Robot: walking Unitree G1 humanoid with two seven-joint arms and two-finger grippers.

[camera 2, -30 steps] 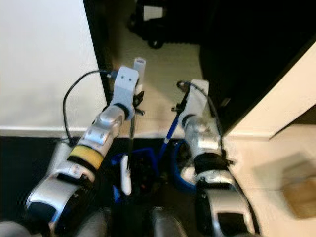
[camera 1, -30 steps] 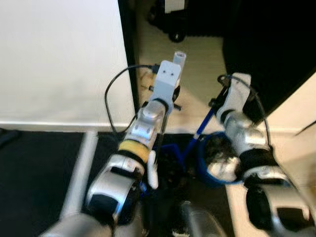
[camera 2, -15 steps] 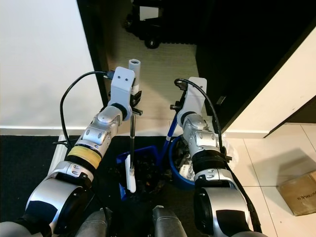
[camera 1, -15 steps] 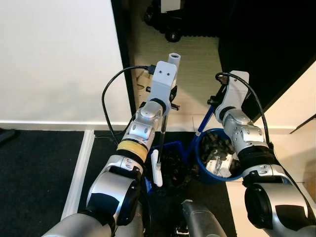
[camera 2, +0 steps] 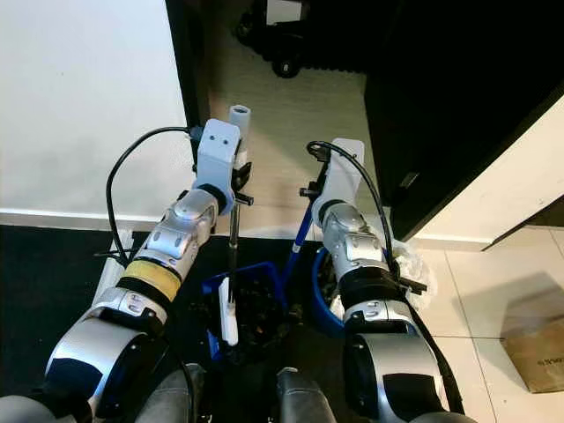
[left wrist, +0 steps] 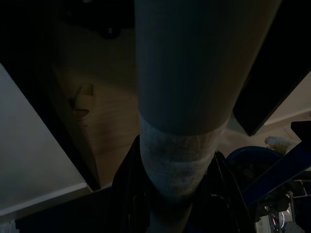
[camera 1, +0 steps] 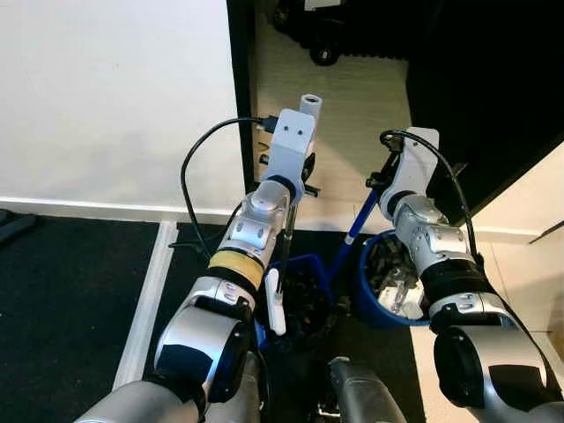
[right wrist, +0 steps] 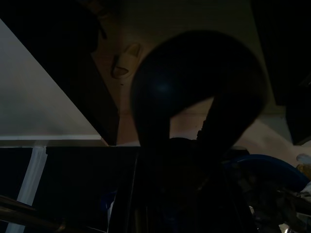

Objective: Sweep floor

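Little has changed in the past second beyond the robot's own viewpoint, which has steadied and shifted slightly; both arms keep the same pose. Its left hand (camera 1: 295, 167) is clamped round the grey broom handle (left wrist: 187, 97), holding it upright, with the white broom head (camera 2: 247, 304) down by the blue dustpan on the dark floor (camera 1: 70, 282). Its right hand (camera 1: 388, 181) grips the blue handle (camera 1: 357, 227) of the boxy blue dustpan (camera 1: 388, 291), which sits on the floor in the middle and already carries dark debris. Ahead lies a pale strip of floor (camera 1: 352, 106) between a white wall (camera 1: 106, 97) and a black door (camera 2: 458, 88). One risk from here: tilting or jolting the loaded dustpan could spill sweepings back out, and the broom could catch the black cable (camera 1: 198, 159) looping off the left arm.
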